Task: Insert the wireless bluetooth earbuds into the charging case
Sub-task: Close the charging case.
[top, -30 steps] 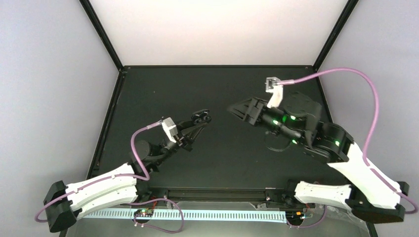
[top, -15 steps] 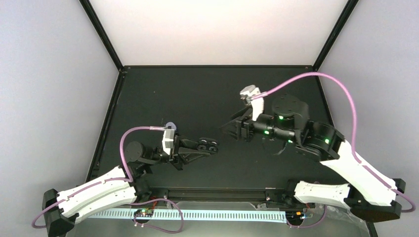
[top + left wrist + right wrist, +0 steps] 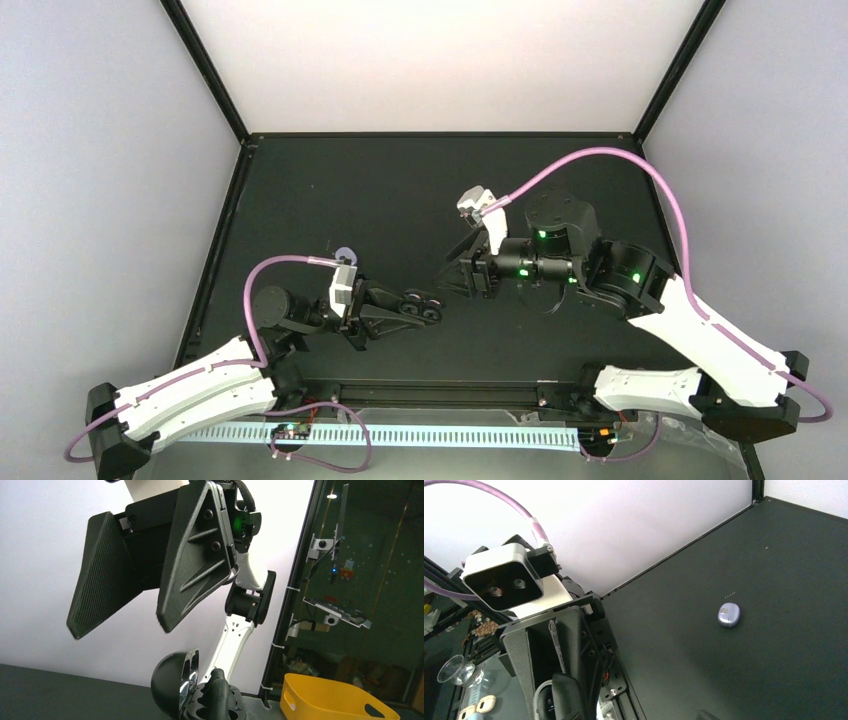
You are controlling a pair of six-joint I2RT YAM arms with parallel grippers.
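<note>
Left pincer (image 3: 425, 305) clamped shut on open charging case (image 3: 170, 680) — held up, likely as target for right pincer (image 3: 120, 626); its jaws parted, nothing visible between — probably lining up.

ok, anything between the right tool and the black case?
Nothing. Left wrist view shows only open air between the right tool and the black case.

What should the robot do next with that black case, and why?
Probably ease the right gripper, whose jaws stand apart and empty close by, toward the open black case that the left gripper clamps: a black bud seems to stick up from its base, so a gentle push may settle it.
</note>
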